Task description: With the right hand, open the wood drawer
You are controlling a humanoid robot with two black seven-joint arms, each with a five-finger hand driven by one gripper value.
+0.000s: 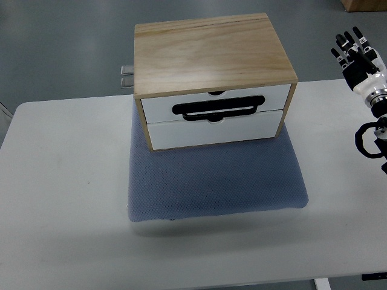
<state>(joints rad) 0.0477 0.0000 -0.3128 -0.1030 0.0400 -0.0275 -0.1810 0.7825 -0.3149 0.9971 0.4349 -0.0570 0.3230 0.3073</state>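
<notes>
Wood box w/ two white drawers sits at the back-centre of the table, on the far part of a blue-grey mat. Top drawer and bottom drawer are both shut, fronts flush w/ the wood frame. A black loop handle lies flat across the lower part of the top drawer's front, just above the seam between the two drawers. Each drawer also has a small notch at its top edge, centred.

The box front faces the robot's side; its wood top is bare, pale grain running left-right. The mat sticks out well past the box on the near side and a bit to each side. Behind the box's left rear corner, off the table edge, a small metal bracket shows, blurry, can't tell what it is.

Right hand is up at the pic's right edge, right of the box and well apart from it, about level w/ the box's top face. Not touching drawer, handle or mat. Fingers are extended and slightly spread, pointing away from the robot, holding nothing: released. Wrist and a black cable loop run down the right edge below the hand, over the table's right end.

Handle is left of the hand and nearer the robot than it, w/ the box's right wall between them.

Beyond the table, grey floor; a bit of brown cardboard at the far right corner, beyond the hand.
</notes>
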